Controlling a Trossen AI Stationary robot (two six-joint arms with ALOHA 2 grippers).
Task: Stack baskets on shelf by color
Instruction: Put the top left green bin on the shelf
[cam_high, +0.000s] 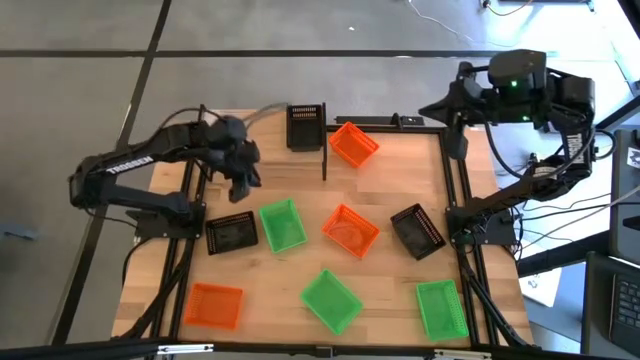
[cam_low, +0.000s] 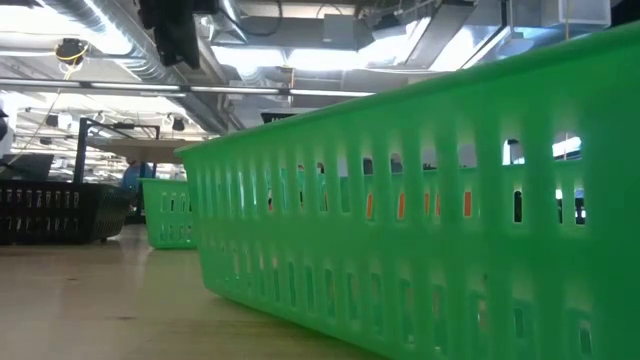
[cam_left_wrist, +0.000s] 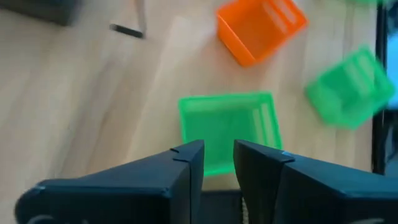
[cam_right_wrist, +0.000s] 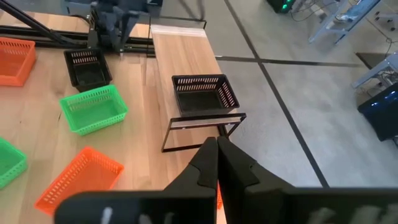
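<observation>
Several lattice baskets lie scattered on the tabletop: green (cam_high: 282, 224), (cam_high: 331, 299), (cam_high: 441, 308); orange (cam_high: 353, 145), (cam_high: 349, 230), (cam_high: 214, 304); black (cam_high: 232, 233), (cam_high: 417, 229). Another black basket (cam_right_wrist: 205, 93) stands on the shelf (cam_right_wrist: 180, 50), a light plank with black uprights at the table's far edge. My left gripper (cam_high: 242, 187) hangs open above the table's left side, slanting down toward the nearest green basket (cam_left_wrist: 229, 127), and holds nothing. My right gripper (cam_right_wrist: 216, 155) is shut and empty, raised at the far right corner (cam_high: 440, 108).
Black frame rails (cam_high: 460, 250) run along the table's left and right sides. A black upright (cam_high: 325, 155) of the shelf stands between the shelf's black basket and the far orange basket. In the low view a green basket (cam_low: 430, 200) fills the foreground.
</observation>
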